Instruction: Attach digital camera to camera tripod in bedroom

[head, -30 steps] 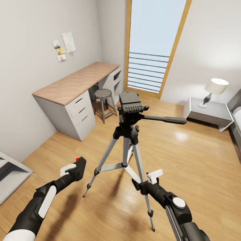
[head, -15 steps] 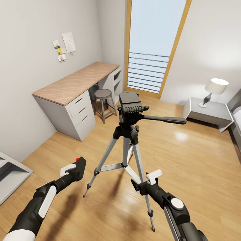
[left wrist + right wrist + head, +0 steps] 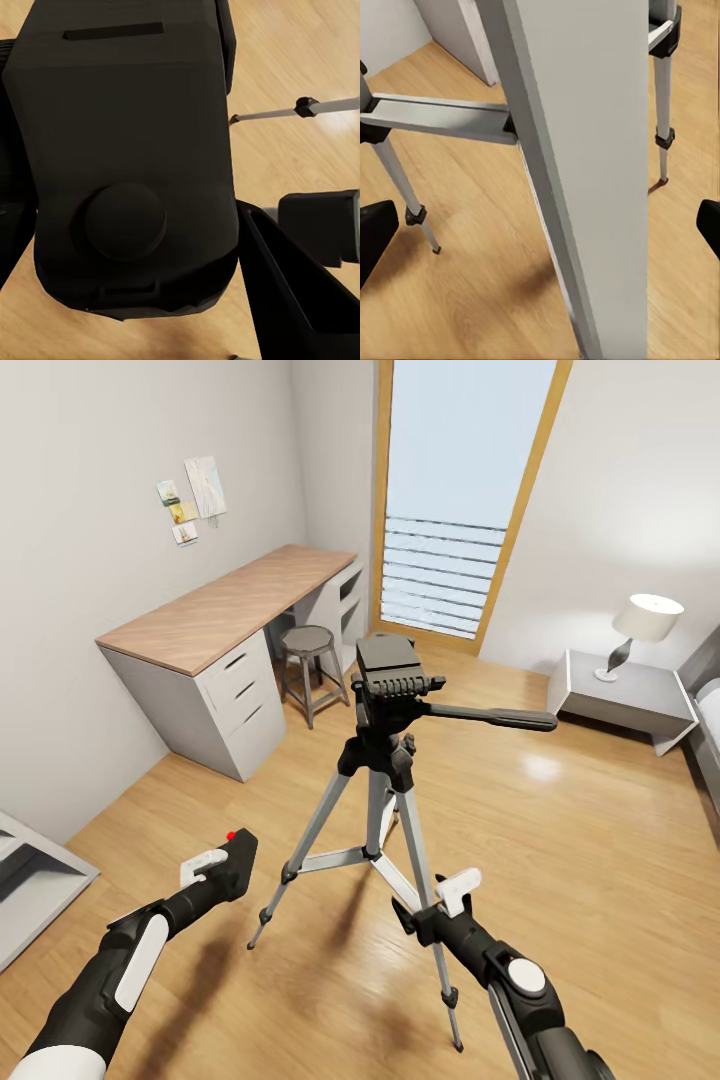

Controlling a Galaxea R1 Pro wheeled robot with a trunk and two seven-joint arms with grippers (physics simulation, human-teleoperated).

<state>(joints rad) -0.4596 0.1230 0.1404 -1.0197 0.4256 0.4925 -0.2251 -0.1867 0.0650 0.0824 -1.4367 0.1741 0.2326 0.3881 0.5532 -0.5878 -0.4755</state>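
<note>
From my head, the tall silver-legged camera tripod (image 3: 385, 760) stands upright mid-floor, pan handle pointing right. My left gripper (image 3: 222, 865) clamps the small black digital camera (image 3: 235, 860), red button up. At my left wrist, the camera body (image 3: 127, 157) fills the fingers. At my right wrist, my fingers (image 3: 375, 232) spread wide around a tripod leg (image 3: 585, 172).

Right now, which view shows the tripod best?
Head view: the whole tripod shows, head plate, pan handle and three legs. The right wrist view gives a close-up of one leg and the brace, with the other two legs behind; the left wrist view catches a leg tip behind the camera.
</note>
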